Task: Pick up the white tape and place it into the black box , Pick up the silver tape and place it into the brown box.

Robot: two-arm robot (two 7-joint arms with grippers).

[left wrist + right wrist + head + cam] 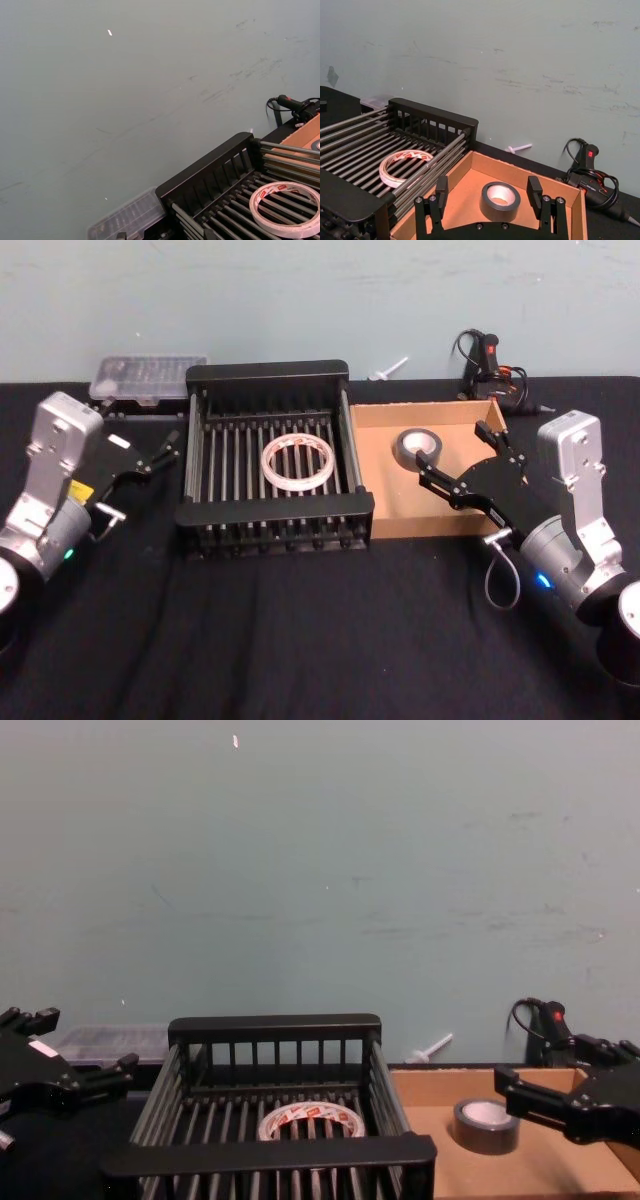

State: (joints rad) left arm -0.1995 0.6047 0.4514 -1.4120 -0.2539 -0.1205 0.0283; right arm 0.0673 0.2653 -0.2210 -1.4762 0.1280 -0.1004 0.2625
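White tape [296,462] lies flat mid-floor of the black box [272,373]. Silver tape [418,447] sits in the brown box [420,523], toward its far wall. Both placements look done. Right pincer [459,466] is spread and empty, just in front of the silver roll, over the box. Left pincer [150,453] is spread too, beside the black box's left rim. Best move: lift the right arm straight up, clear of the cardboard wall, without nudging the roll.

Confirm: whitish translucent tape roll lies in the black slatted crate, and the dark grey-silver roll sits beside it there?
Not quite. The dark grey-silver roll sits in the tan cardboard tray, as the head view shows. The whitish roll lies in the black slatted crate.
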